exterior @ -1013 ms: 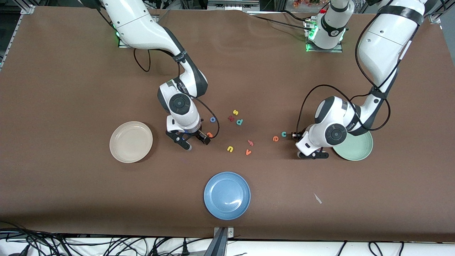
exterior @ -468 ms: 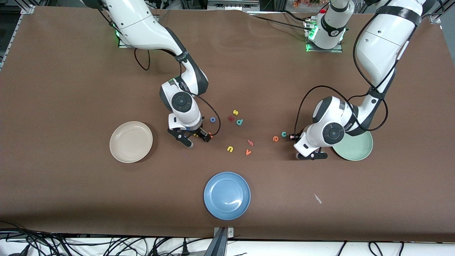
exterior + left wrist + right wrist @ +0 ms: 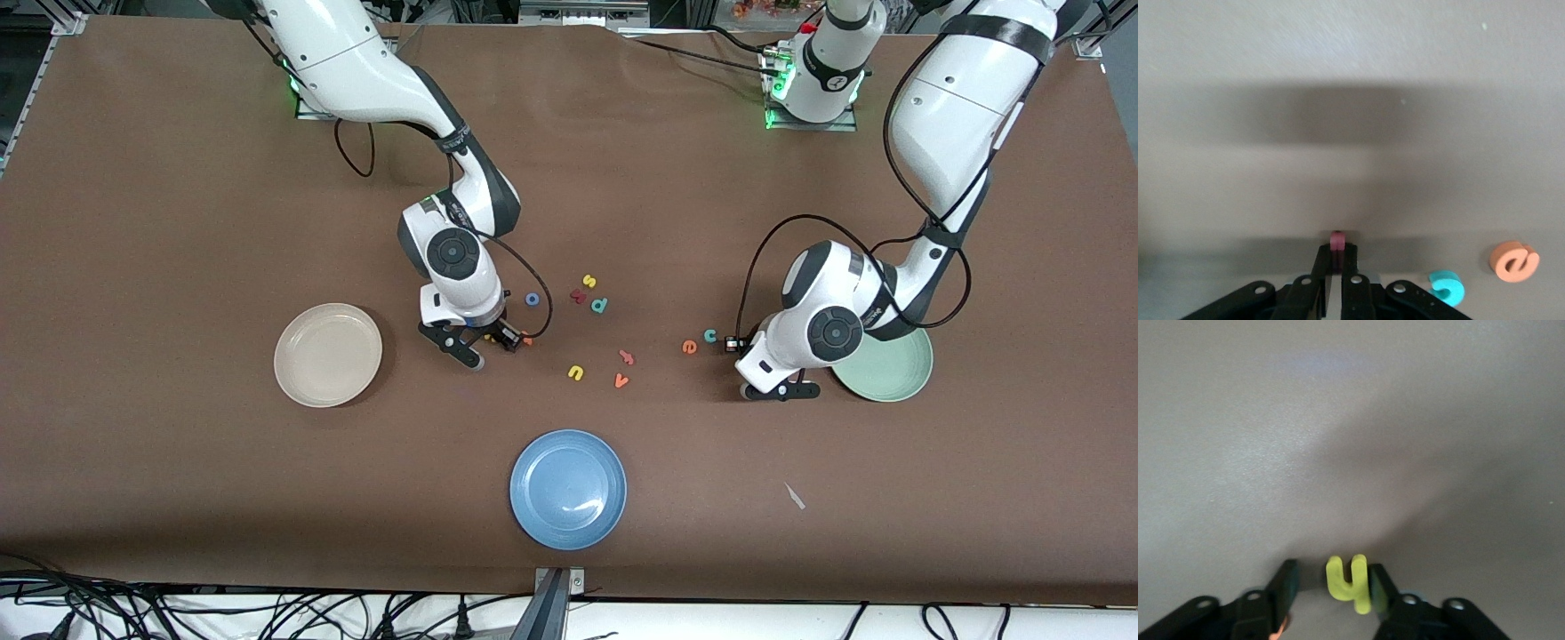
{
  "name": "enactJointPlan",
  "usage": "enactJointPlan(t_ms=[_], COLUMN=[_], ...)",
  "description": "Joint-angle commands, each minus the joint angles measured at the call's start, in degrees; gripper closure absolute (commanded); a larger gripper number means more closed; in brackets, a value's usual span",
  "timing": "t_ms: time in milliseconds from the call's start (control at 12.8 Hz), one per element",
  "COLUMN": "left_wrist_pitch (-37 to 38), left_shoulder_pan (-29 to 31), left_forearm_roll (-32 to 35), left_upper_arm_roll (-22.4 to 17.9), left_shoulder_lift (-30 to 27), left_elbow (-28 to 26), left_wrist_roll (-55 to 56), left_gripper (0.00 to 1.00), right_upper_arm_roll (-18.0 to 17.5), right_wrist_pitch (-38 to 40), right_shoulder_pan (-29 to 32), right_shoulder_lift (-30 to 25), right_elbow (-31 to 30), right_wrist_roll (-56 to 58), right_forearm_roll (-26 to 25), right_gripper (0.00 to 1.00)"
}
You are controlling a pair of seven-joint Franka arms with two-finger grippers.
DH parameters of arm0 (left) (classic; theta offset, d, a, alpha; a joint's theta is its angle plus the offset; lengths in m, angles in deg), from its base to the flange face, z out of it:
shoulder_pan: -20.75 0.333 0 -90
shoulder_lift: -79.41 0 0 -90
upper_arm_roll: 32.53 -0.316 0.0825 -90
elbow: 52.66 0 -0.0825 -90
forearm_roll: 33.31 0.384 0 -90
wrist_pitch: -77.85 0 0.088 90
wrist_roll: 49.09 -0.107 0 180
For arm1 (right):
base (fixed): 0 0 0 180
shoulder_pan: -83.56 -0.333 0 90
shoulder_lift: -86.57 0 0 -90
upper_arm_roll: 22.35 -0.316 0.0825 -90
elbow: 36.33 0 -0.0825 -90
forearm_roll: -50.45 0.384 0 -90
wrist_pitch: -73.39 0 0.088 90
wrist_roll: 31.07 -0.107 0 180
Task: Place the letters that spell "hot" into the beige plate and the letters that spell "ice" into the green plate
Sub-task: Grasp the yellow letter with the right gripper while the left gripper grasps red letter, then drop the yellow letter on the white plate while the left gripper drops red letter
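Evidently both arms are at the grasping step. The left gripper (image 3: 1336, 267), down at the brown table (image 3: 178, 178) beside the pale sage-green round plate (image 3: 898, 378), has its jaws pinched on the dark red short foam bar "i" (image 3: 1337, 240), whose top pokes out between the fingertips; the teal foam "c" (image 3: 1447, 287) and orange foam "e" (image 3: 1514, 261) lie just beside it, untouched. The right gripper (image 3: 1331, 583), low between the cream-beige round plate (image 3: 328, 355) and the blue foam ring "o" (image 3: 532, 300), has its jaws narrowed around the yellow foam "h" (image 3: 1350, 581): one finger touches it, the other stands just apart, so the grip looks unfinished. The orange hooked "t" (image 3: 526, 339) peeks out beside that gripper. Both plates are empty. Next, I judge, come a firm squeeze, a straight lift, then a carry to each plate.
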Motion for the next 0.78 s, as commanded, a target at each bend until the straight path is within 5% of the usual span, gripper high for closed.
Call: enactJointPlan(t_ms=[0, 390, 702], left_wrist_pitch=[8.51, 16.02, 14.44], left_shoulder_pan=[4.36, 16.75, 20.46], left_forearm_roll=[1.5, 1.76, 4.3], left_upper_arm_roll=[0.2, 0.12, -0.06], left_shoulder_lift=[-5.36, -9.34, -4.61], left_elbow=[0.89, 0.19, 0.27], left_wrist_roll=[-7.54, -27.51, -29.55], left_gripper=[1.0, 1.0, 1.0], right_upper_arm_roll=[0.55, 1.78, 6.0], right_wrist_pitch=[-1.19, 1.16, 15.73], right_shoulder_pan=[-0.47, -0.21, 2.5], right_shoulder_lift=[-0.1, -2.29, -6.86], right_elbow=[-1.99, -1.99, 0.81], right_wrist_roll=[2.82, 7.29, 20.98], right_forearm_roll=[0.25, 0.25, 0.86], right_gripper=[1.0, 1.0, 1.0])
